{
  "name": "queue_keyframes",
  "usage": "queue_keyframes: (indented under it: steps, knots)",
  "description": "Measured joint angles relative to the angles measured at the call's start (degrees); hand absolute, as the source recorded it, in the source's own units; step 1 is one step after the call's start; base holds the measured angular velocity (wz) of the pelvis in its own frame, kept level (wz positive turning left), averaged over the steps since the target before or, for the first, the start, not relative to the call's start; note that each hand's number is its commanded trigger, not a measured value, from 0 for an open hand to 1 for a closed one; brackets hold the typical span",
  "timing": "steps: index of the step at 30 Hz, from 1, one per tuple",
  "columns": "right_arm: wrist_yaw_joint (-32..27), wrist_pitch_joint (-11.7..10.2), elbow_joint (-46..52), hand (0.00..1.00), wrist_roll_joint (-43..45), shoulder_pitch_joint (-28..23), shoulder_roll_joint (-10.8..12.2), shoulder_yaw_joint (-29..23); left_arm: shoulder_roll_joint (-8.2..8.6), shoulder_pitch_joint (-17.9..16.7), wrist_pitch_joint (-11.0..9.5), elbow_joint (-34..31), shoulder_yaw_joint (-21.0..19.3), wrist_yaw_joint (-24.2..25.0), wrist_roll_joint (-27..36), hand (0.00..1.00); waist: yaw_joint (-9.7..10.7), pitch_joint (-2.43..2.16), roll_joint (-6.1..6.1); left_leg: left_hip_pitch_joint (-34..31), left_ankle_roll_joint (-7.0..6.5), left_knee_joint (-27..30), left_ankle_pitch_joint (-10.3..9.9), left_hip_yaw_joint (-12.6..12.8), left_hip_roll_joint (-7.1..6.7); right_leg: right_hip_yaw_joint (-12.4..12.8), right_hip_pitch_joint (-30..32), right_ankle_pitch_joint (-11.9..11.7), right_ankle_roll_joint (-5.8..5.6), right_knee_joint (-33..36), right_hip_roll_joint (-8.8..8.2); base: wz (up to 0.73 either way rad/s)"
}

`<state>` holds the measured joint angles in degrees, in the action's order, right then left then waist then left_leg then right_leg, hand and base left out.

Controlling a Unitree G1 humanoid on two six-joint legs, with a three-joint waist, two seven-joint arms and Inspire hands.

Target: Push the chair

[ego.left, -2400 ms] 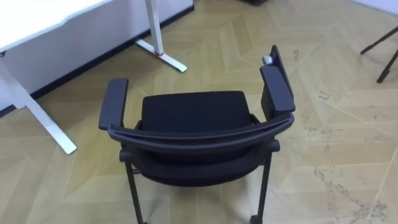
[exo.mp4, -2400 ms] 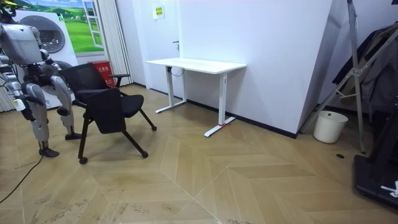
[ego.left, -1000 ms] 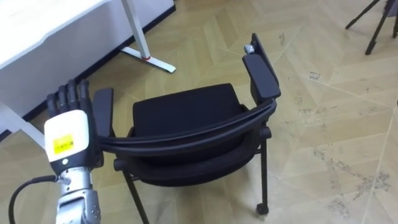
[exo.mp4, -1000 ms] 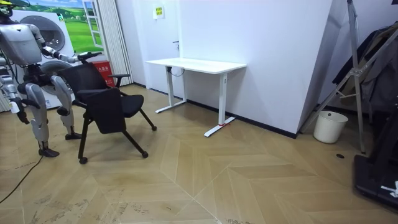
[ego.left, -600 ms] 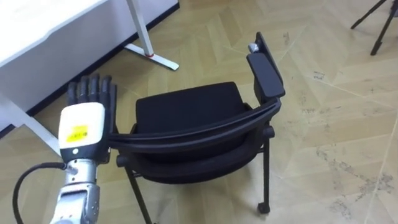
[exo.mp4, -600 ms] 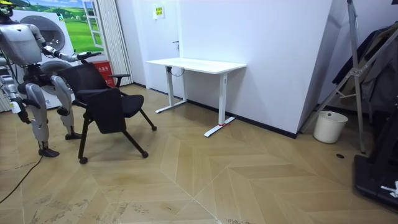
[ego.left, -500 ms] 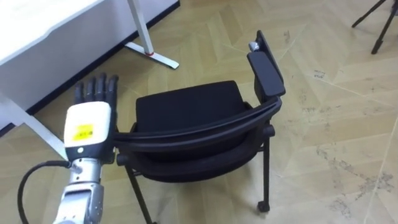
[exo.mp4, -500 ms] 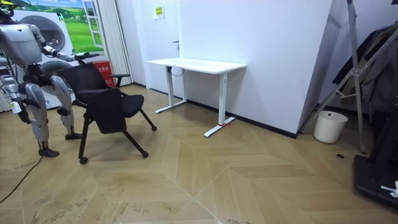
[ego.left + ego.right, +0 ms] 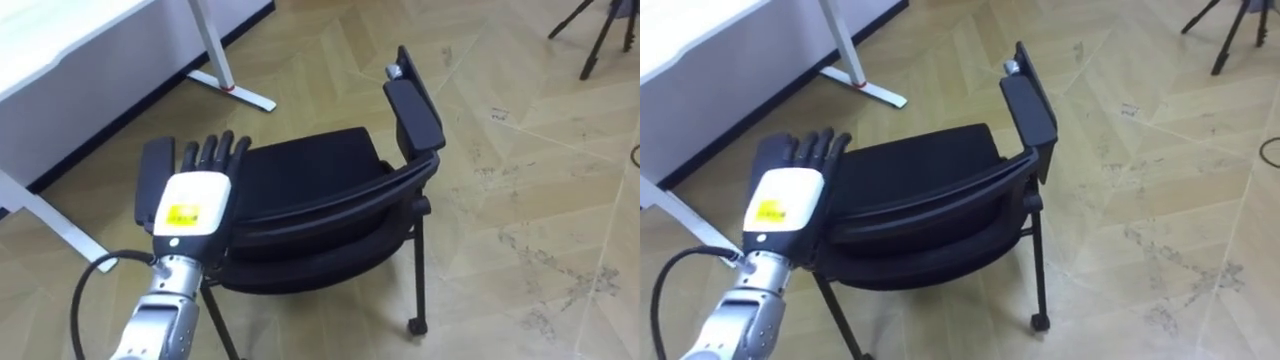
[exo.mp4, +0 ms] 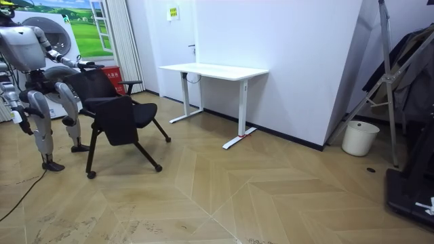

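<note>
The black chair (image 9: 320, 185) with armrests and small wheels stands just before me, its back rail nearest and its seat facing the white desk (image 9: 70, 45). My left hand (image 9: 192, 205) is open with straight fingers, the back of the hand towards me. It lies over the left end of the back rail, next to the left armrest (image 9: 153, 178). In the room view I stand behind the chair (image 10: 115, 112) at the room view's left, left arm stretched to its backrest. My right hand (image 10: 19, 116) hangs by my side.
The desk (image 10: 213, 70) stands against the white wall, its leg foot (image 9: 238, 93) on the wood floor beyond the chair. Dark tripod legs (image 9: 600, 30) stand at the far right. A white bin (image 10: 360, 137) and a rack stand at the room view's right.
My left hand has come up into view and moved right onto the left end of the back rail. The eye view has shifted a little. The chair has not visibly moved.
</note>
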<state>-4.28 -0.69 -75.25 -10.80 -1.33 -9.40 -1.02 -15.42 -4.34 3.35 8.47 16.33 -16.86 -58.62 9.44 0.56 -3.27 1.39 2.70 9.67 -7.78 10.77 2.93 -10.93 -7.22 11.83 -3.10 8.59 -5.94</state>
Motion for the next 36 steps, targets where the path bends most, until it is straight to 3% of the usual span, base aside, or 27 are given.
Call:
queue_keyframes:
  steps: [6, 11, 19, 20, 21, 29, 36]
  knots:
    - [-1.3, 0.0, 0.2, 0.0, 0.1, 0.2, 0.0, -0.2, -0.04, 0.2, 0.1, 0.7, 0.0, 3.1, 5.7, 0.0, 1.1, 0.32, -0.28, 0.1, 0.0, -0.1, 0.0, 0.3, 0.0, 0.4, 0.1, 0.0, -0.01, -0.1, 0.0, -0.02]
    - [-2.1, 0.0, 0.3, 0.0, 1.3, 0.1, -0.2, -0.4, -0.1, 0.4, -0.4, 1.4, -0.6, 4.1, 10.1, 0.0, 0.7, 0.12, -0.74, 0.8, 0.0, -0.2, 0.0, 1.2, 0.09, 1.8, 0.2, 0.0, -0.01, 0.1, 0.0, -0.11]
    - [-3.1, 0.4, 0.4, 0.0, 4.3, -0.1, -0.4, -2.8, -0.05, 2.1, -2.9, 7.0, -2.2, 3.8, 11.0, 0.0, 0.7, 0.13, -0.69, 2.4, 0.0, -0.4, 0.0, 2.3, 0.16, 4.6, -0.3, 0.0, -0.03, 0.2, 0.28, -0.12]
    - [-3.4, 0.5, 0.5, 0.0, 4.9, -0.2, -0.4, -3.1, -0.04, 2.4, -3.0, 7.9, -2.4, 3.8, 11.0, 0.87, 0.9, 0.09, -0.64, 2.5, 0.0, -0.4, 0.0, 2.3, 0.19, 4.8, -0.2, 0.0, -0.07, 0.2, 0.32, -0.04]
    - [-3.4, 0.6, 0.6, 0.0, 5.3, -0.3, -0.4, -3.6, 0.01, 2.5, -3.1, 8.2, -2.6, 3.8, 11.0, 1.0, 1.0, 0.08, -0.62, 2.5, 0.0, -0.4, 0.0, 2.3, 0.19, 4.8, -0.2, -0.1, -0.09, 0.2, 0.33, -0.05]
    - [-4.4, 0.8, 1.7, 0.0, 6.1, -1.0, -0.4, -5.4, 0.13, 3.9, -3.0, 9.9, -3.1, 5.6, 10.6, 1.0, 1.4, -0.31, -0.15, 2.6, -0.24, -0.3, 0.1, 2.3, 0.19, 5.2, -0.2, -0.5, -0.18, 0.2, 0.4, -0.02]
    - [-5.5, 0.8, 1.9, 0.0, 5.9, -1.1, -0.4, -5.3, -1.85, 5.1, -3.1, 9.9, -2.1, 9.2, 8.5, 1.0, 1.3, -0.32, -0.14, 2.9, -0.36, -0.3, 0.2, 2.4, 0.19, 5.4, -0.4, -0.6, -0.2, 0.3, 0.4, 0.0]
